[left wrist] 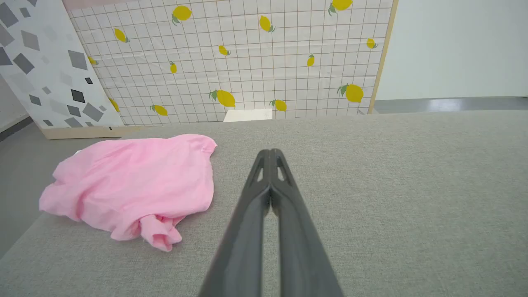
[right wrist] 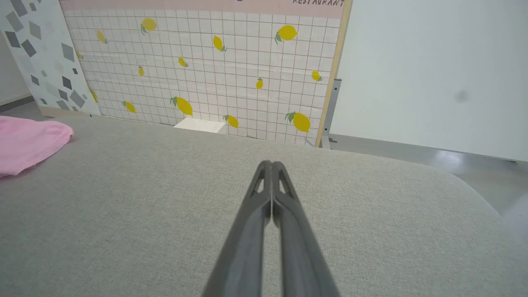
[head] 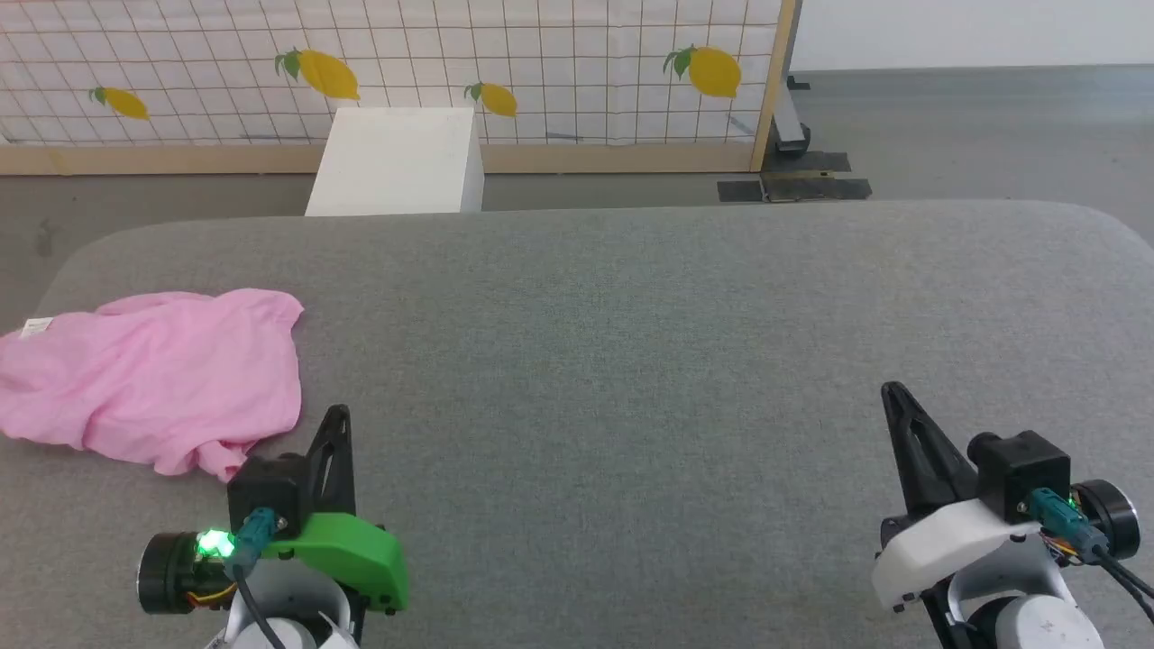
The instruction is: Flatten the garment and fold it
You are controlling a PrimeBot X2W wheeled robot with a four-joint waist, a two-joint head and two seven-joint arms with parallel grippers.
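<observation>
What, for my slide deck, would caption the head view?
Crumpled garment at left of grey surface; left gripper and right gripper shut, empty.

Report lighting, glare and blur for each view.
Head view: soft even light, the shorts sharp, faint shadow under their near edge, a green lamp blown out. Left wrist view: the left tool looms large and soft near the lens. Right wrist view: pale sheen on the floor, right tool likewise soft.
</observation>
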